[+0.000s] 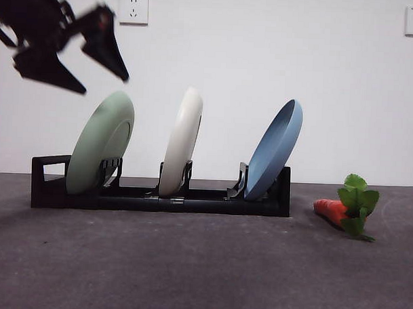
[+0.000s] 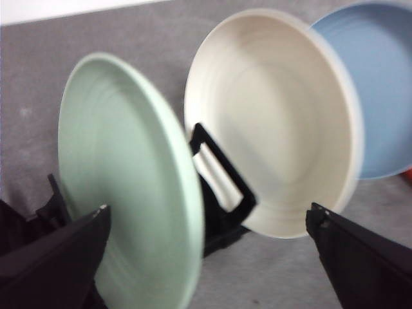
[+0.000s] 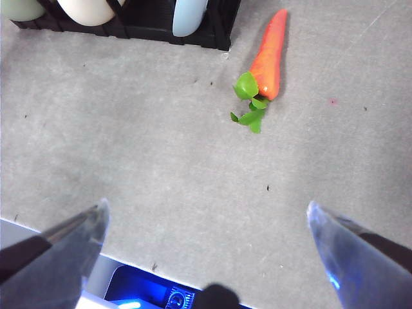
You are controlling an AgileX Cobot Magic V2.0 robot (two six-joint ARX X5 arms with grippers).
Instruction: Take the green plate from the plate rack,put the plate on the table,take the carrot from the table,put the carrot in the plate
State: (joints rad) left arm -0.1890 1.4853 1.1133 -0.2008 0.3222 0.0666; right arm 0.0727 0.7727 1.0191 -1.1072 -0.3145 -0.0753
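The left gripper (image 1: 104,76) hangs with its jaws spread wide, just above the green plate (image 1: 100,151), which leans in the end slot of the plate rack (image 1: 157,197) beside the cream plate (image 1: 181,141) and blue plate (image 1: 274,150). The right gripper (image 3: 206,222), also agape, hovers over bare counter (image 3: 161,161). The carrot (image 1: 333,210) lies on the counter near the rack's other end.

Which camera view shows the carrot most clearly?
The right wrist view: the whole carrot lies unobstructed on the table. The front view shows it foreshortened, partly hidden by its leaves. The left wrist view does not show it clearly.
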